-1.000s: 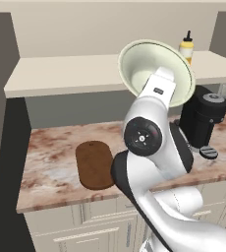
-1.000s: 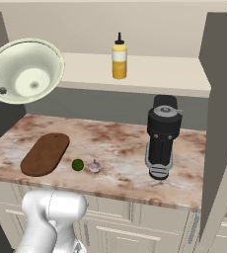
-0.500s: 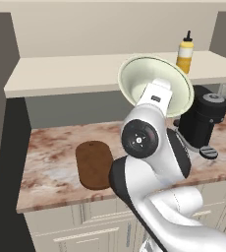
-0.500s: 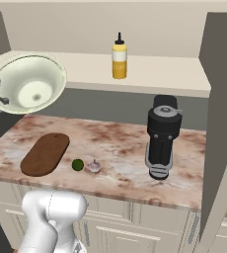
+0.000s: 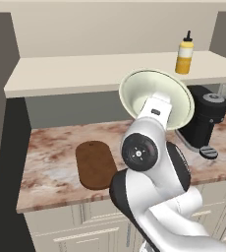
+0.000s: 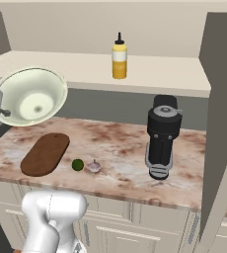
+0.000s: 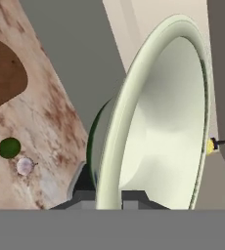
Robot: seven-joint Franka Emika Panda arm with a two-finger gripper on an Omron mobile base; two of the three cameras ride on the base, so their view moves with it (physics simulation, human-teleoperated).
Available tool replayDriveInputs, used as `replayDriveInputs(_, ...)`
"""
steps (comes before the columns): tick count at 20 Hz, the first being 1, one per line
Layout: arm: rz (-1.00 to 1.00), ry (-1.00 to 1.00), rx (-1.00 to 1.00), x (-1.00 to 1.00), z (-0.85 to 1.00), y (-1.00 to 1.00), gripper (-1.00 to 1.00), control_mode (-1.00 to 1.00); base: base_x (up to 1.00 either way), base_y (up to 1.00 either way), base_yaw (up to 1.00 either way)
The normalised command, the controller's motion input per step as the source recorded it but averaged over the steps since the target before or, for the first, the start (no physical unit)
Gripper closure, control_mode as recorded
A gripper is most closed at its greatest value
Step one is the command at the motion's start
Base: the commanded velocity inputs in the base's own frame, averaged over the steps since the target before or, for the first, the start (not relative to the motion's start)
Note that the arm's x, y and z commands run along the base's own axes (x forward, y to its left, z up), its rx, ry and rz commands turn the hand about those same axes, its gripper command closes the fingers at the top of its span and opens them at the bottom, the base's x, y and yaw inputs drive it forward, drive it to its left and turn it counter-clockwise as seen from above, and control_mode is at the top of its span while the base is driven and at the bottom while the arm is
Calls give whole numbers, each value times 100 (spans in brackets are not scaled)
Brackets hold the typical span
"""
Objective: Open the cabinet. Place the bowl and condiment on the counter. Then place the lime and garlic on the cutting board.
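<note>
Gripper [image 7: 109, 197]: narrow, clamped on rim of one bowl [image 7: 153, 127]; one condiment [image 6: 119, 58]; one lime [image 6: 77, 164]; one garlic [image 6: 94, 166].

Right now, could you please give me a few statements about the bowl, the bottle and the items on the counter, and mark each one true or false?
1. The gripper is shut on the rim of the bowl, which is held tilted above the counter. True.
2. The condiment stands on the counter beside the coffee machine. False: it stands on the cabinet shelf.
3. The lime and garlic lie on the counter beside the cutting board. True.
4. The lime sits in the bowl. False: the bowl looks empty.
</note>
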Motion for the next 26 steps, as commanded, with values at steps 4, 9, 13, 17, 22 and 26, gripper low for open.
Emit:
replayDriveInputs(4, -1, 0, 0, -1, -28, -7, 100, -100, 0, 0, 0)
replayDriveInputs(9, -3, 2, 0, 3, -22, -3, 100, -100, 0, 0, 0)
replayDriveInputs(13, -3, 4, 0, 8, -20, -1, 100, -100, 0, 0, 0)
replayDriveInputs(17, -2, 6, 0, 10, -19, 0, 100, -100, 0, 0, 0)
replayDriveInputs(22, -1, 10, 0, 19, -11, 0, 100, -100, 0, 0, 0)
replayDriveInputs(26, 0, 10, 0, 22, -8, 0, 100, -100, 0, 0, 0)
